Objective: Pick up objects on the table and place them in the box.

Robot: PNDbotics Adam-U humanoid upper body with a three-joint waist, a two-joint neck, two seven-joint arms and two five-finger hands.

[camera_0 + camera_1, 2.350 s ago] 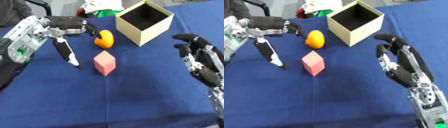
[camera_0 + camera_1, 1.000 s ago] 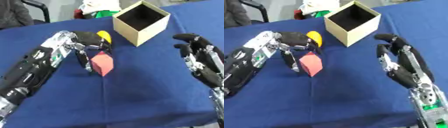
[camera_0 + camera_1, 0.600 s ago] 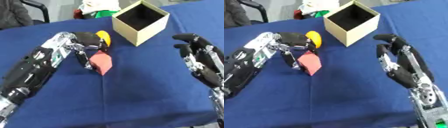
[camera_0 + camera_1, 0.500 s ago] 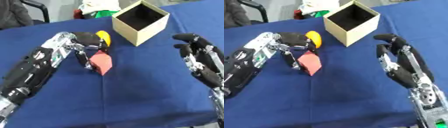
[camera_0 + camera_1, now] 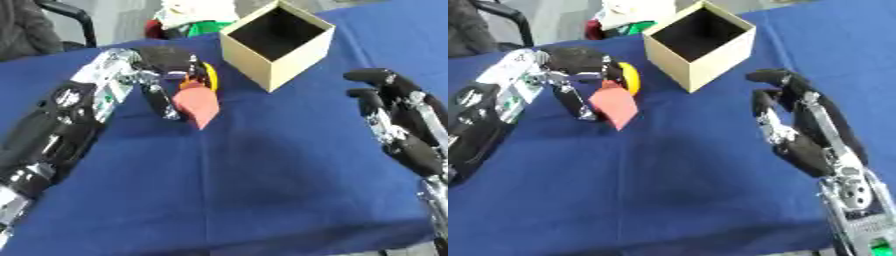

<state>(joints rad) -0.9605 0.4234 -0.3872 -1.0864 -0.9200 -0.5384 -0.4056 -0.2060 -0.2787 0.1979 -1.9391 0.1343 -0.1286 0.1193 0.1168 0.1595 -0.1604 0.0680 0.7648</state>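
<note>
A: A salmon-pink block [image 5: 197,103] and a yellow-orange rounded object [image 5: 629,77] stand out on a deep blue tablecloth [image 5: 262,180].

B: The open cardboard box [image 5: 276,44] is tan with a dark interior. Both hands, left [image 5: 166,62] and right [image 5: 798,120], appear black with silver.

One pink block [image 5: 198,103], one orange ball [image 5: 629,78] (partly hidden), one open box [image 5: 276,44]

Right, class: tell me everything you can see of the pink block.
The pink block is a plain, matte, flat-faced solid, salmon pink. It sits tilted, one corner pointing down at the blue cloth. The left hand curls round it from above and beside. A yellow-orange object lies right behind it, left of the open box.
</note>
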